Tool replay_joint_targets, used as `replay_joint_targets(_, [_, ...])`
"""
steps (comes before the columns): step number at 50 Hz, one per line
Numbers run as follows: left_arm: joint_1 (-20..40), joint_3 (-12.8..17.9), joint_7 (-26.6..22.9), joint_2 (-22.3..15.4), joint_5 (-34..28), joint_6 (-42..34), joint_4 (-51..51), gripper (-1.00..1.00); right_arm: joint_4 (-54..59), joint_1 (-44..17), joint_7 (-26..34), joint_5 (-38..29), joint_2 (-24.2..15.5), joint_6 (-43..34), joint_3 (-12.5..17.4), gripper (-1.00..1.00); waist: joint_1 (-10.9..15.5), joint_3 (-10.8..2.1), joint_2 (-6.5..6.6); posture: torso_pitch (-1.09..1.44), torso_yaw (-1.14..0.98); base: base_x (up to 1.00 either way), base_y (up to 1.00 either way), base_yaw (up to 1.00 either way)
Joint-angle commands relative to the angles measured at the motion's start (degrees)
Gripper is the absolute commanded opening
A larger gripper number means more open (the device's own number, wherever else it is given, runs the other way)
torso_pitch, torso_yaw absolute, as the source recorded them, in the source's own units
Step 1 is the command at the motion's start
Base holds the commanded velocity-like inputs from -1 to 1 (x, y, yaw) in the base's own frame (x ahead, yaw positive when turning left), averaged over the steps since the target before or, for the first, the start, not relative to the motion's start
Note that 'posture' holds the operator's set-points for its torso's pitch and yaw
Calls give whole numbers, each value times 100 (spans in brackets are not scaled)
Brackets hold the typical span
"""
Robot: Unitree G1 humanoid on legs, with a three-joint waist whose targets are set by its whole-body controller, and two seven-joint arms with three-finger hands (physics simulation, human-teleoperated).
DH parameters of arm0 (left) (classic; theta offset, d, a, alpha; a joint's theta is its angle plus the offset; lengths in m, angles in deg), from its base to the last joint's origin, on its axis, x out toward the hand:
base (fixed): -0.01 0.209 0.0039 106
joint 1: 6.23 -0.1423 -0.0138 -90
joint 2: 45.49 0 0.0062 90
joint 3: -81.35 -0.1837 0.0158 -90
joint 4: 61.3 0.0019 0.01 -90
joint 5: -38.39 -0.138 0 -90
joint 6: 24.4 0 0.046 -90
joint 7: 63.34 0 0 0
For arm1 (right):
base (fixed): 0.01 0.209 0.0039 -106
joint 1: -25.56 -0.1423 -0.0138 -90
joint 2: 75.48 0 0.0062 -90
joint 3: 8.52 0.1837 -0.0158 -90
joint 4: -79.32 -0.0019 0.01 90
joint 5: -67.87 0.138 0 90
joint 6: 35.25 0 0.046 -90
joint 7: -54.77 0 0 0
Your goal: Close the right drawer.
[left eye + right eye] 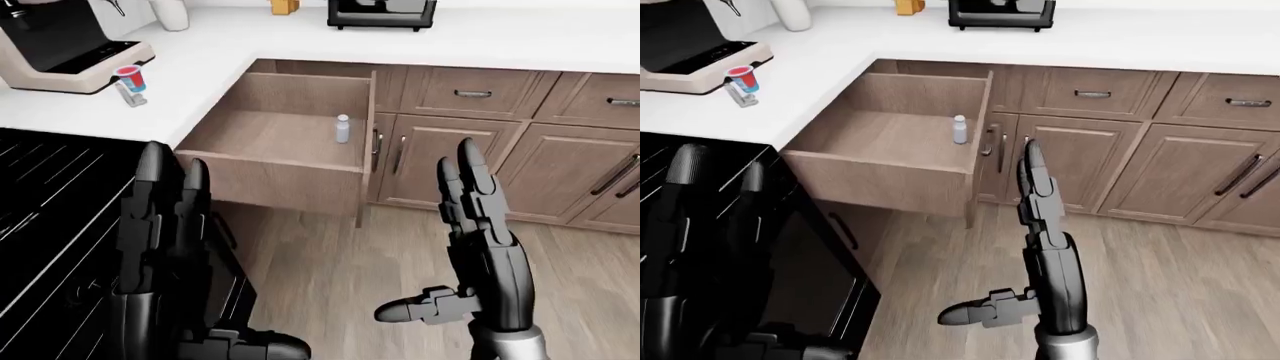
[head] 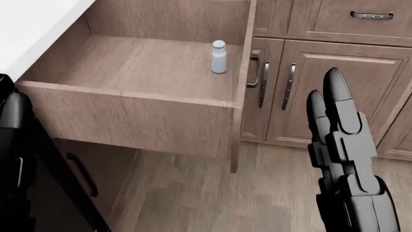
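Wooden drawer (image 2: 129, 116) stood pulled fully out at the counter's (image 1: 220, 82) corner, upper left in your head view. Your right hand (image 1: 478, 247) was raised below its right side, apart from it, fingers straight and thumb spread. Your left hand (image 1: 165, 247) was also flat and unclenched at lower left. One small white bottle (image 2: 219, 57) stood upright inside the drawer, near its right wall.

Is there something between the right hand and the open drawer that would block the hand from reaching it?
Nothing visible does. The right hand hangs open over bare wood floor, to the right of the open drawer. The small white bottle stands inside the drawer near its right wall, not in the way.
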Motion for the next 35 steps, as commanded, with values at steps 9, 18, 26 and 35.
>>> replay_joint_targets(9, [27, 39, 43, -22, 8, 57, -136, 100, -144, -54, 18, 33, 29, 111, -35, 100, 198, -97, 94, 0, 0, 12, 26, 0])
replay_joint_targets(18, [6, 33, 28, -29, 7, 103, -127, 100, -121, -46, 11, 14, 28, 133, -51, 100, 259, -99, -76, 0, 0, 12, 1, 0])
replay_joint_targets(26, [0, 30, 23, -32, 3, 112, -123, 100, -121, -55, 7, 37, 32, 101, -32, 100, 309, -82, -286, 0, 0, 15, 0, 0])
replay_joint_targets(35, [1, 33, 28, -31, -2, 111, -129, 100, -100, -72, 8, 31, 34, 81, -18, 100, 115, -32, -450, 0, 0, 22, 0, 0])
